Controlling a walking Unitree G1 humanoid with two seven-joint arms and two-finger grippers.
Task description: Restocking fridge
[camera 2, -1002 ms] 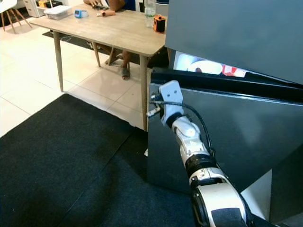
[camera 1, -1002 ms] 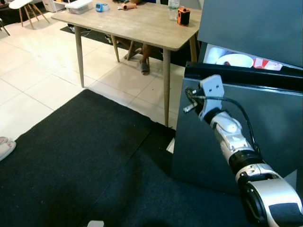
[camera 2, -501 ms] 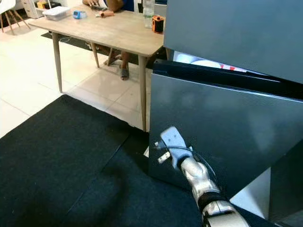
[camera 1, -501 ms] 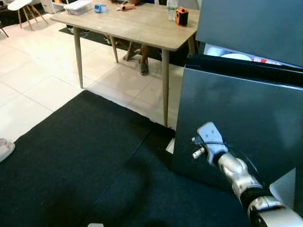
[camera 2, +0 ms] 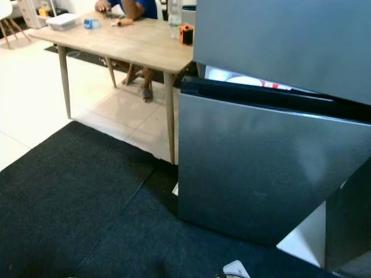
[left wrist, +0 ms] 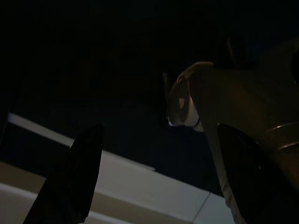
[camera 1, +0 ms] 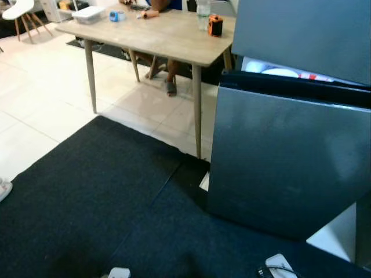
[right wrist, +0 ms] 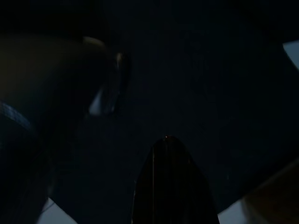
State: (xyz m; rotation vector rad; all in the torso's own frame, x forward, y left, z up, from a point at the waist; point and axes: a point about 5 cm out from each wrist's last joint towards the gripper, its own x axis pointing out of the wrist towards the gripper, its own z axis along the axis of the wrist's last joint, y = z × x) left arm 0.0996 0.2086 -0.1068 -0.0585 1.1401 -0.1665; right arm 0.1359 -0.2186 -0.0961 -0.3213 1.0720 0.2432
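Dropped from the fridge door (camera 1: 278, 162) to lower right, right gripper (right wrist: 168, 144) state not tellable, left gripper (left wrist: 159, 128) spread apart; probably heavy, stiff, slippery, best gripped at its dark top edge.

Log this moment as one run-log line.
fridge door: ajar | right gripper: shut, lowered over carpet | left gripper: open, idle | table: left of fridge

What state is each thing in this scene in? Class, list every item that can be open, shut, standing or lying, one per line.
Grey lower fridge door: ajar, a gap at its top showing white items inside.
Grey upper fridge door: appears shut.
Clear plastic bottle: standing upright on the wooden table.
Left gripper: open, fingers spread wide.
Right gripper: shut, fingers together.
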